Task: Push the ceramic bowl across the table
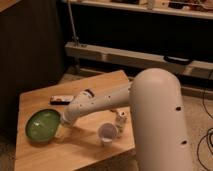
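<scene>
The ceramic bowl (pixel 43 125), shallow, glossy green with a paler centre, lies on the left part of the light wooden table (pixel 75 152). My white arm reaches in from the right and crosses the tabletop. At its end the gripper (pixel 63 120) sits low at the bowl's right rim, hard against it as far as I can see. The bowl stands close to the table's left edge.
A small white cup (pixel 107 133) and a small white bottle (pixel 120 121) stand near the table's front right. A dark flat packet (pixel 61 100) lies behind the arm. A long grey shelf (pixel 125 54) runs behind the table. My bulky white arm body fills the right foreground.
</scene>
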Controlling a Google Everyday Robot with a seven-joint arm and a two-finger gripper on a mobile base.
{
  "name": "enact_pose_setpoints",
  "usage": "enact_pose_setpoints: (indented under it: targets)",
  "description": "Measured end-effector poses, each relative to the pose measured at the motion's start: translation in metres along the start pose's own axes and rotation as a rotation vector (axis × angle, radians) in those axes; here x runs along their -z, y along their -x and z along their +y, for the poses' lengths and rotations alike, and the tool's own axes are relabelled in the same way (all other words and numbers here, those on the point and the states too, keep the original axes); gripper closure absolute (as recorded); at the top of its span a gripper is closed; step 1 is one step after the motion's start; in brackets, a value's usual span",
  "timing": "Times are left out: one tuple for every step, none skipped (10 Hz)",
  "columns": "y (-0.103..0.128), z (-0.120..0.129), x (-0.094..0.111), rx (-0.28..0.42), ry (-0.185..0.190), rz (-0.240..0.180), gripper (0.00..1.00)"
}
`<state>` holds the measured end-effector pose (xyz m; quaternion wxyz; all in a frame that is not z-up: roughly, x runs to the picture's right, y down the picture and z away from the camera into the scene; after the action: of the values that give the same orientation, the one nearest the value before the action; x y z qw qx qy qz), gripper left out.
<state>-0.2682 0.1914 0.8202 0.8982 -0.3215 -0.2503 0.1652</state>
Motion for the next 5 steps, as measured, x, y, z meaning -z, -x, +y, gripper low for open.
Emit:
enact_pose_setpoints:
  targets:
    - [0.007,-0.001,-0.006,0.007,0.008,0.005,0.2]
    - [0.011,-0.004,-0.011,0.015,0.013,0.016,0.2]
    - [0.021,-0.007,-0.016,0.026,0.017,0.023,0.2]
    - [0.034,-0.009,-0.023,0.037,0.022,0.032,0.2]
    - [0.05,-0.01,-0.032,0.052,0.028,0.041,0.2]
